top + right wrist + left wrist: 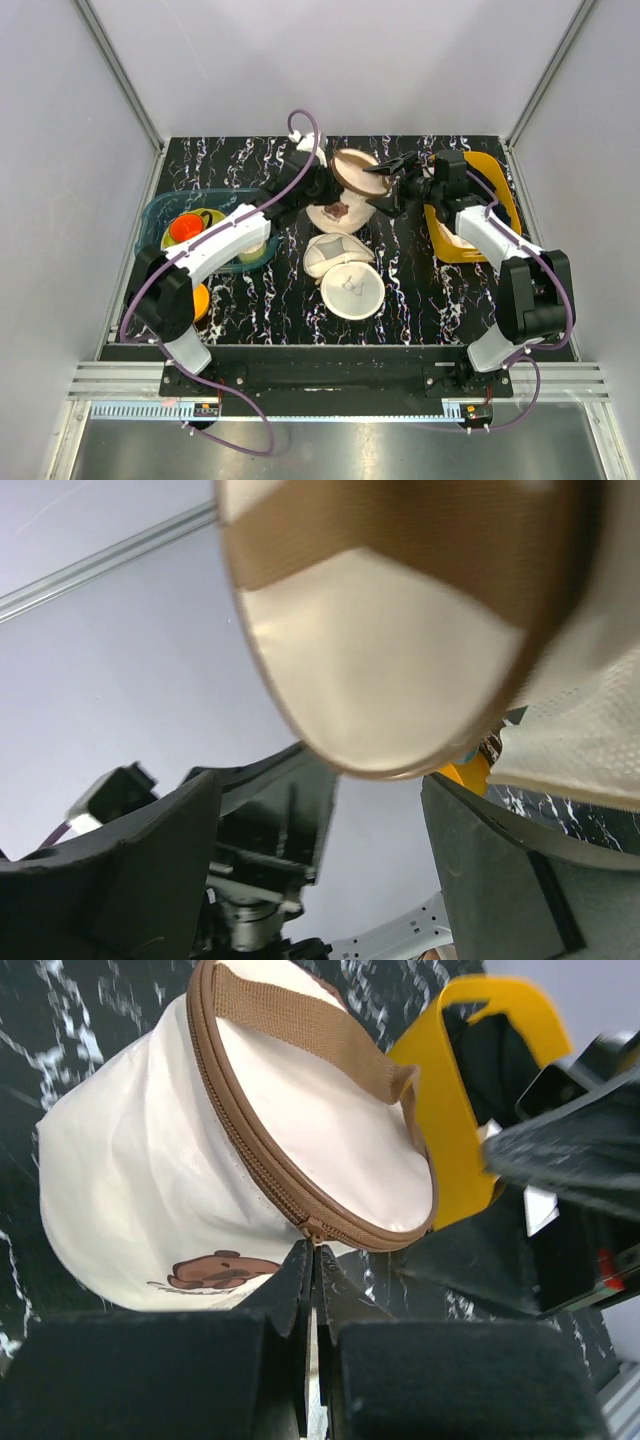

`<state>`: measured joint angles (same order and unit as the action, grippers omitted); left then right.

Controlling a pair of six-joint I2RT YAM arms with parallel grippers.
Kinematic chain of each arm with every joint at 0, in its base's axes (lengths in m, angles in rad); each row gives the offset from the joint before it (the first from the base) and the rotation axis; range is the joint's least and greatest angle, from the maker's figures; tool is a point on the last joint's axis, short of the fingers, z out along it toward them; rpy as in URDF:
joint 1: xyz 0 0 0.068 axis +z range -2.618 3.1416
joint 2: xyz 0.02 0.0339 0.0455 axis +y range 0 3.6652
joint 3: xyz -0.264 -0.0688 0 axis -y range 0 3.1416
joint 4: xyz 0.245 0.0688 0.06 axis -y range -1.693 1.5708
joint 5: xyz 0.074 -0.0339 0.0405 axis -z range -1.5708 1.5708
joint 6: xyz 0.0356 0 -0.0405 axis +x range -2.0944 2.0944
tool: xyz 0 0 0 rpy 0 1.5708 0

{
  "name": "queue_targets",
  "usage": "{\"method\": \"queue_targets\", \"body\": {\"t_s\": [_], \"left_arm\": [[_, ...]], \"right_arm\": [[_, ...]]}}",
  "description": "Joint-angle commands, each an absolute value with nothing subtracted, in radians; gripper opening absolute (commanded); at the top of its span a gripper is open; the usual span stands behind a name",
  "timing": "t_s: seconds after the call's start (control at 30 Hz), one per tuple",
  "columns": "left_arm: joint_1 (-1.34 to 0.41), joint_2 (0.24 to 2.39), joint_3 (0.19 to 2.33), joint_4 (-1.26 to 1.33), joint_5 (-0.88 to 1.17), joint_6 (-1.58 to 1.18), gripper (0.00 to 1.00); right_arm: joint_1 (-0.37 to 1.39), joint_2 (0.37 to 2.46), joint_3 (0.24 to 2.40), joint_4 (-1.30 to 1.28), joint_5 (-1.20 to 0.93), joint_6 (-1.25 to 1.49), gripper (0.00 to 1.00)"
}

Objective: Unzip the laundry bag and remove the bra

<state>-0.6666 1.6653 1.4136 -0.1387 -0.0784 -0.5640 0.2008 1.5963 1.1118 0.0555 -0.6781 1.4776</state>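
Pinching together at round cream mesh laundry bag's [180, 1160] brown zipper pull [313, 1229], left end effector [312, 1256]; right end effector [385, 166] is gaping apart.

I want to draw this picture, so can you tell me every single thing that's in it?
laundry bag: one, cream with brown zipper band, back centre.
triangular mesh bag: one, whitish, just in front of it.
round mesh bag: one, whitish, nearest the arms' bases.
yellow tub: one, yellow, right side.
see-through tub: one, blue-green, left side.
orange cup: one, orange, inside that tub.
orange object: one, near left, partly hidden.
table: one, black marbled, under everything.
left gripper: one, black, shut, at the bag's zipper.
right gripper: one, black, open, at the bag's top.
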Motion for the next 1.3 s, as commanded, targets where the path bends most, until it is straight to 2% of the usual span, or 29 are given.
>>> {"method": "queue_targets", "body": {"t_s": [0.0, 0.13, 0.4, 0.5, 0.6, 0.63, 0.7, 0.73, 1.1, 1.2, 1.27], "left_arm": [[-0.687, 1.655, 1.321, -0.008, -0.009, -0.644, 0.00], [-0.703, 1.658, 1.286, 0.017, -0.012, -0.664, 0.00], [-0.704, 1.651, 1.285, 0.015, -0.012, -0.663, 0.00], [-0.709, 1.644, 1.287, 0.014, -0.005, -0.666, 0.00], [-0.713, 1.640, 1.287, 0.003, -0.005, -0.664, 0.00], [-0.713, 1.634, 1.287, 0.003, 0.026, -0.654, 0.00], [-0.704, 1.621, 1.282, -0.040, 0.040, -0.635, 0.00], [-0.695, 1.596, 1.263, -0.043, 0.049, -0.626, 0.00], [-0.482, 1.503, 1.192, -0.130, 0.187, -0.485, 0.00], [-0.453, 1.531, 1.195, -0.121, 0.222, -0.505, 0.00], [-0.453, 1.546, 1.212, -0.124, 0.264, -0.521, 0.00]], "right_arm": [[0.204, 1.597, 1.063, 0.126, -0.655, 1.520, 0.88], [0.224, 1.611, 0.991, 0.162, -0.640, 1.537, 0.88], [0.249, 1.643, 1.003, 0.155, -0.621, 1.520, 0.88], [0.250, 1.675, 1.040, 0.147, -0.600, 1.511, 0.80], [0.250, 1.689, 1.069, 0.163, -0.557, 1.479, 0.64], [0.249, 1.684, 1.069, 0.163, -0.539, 1.450, 0.45], [0.235, 1.672, 1.075, 0.123, -0.505, 1.401, 0.18], [0.226, 1.669, 1.074, 0.108, -0.502, 1.353, 0.00], [0.155, 1.655, 1.081, -0.098, -0.802, 0.973, 0.00], [0.140, 1.670, 1.100, -0.083, -0.902, 0.957, 0.00], [0.137, 1.671, 1.141, -0.100, -0.888, 0.942, 0.00]]}}
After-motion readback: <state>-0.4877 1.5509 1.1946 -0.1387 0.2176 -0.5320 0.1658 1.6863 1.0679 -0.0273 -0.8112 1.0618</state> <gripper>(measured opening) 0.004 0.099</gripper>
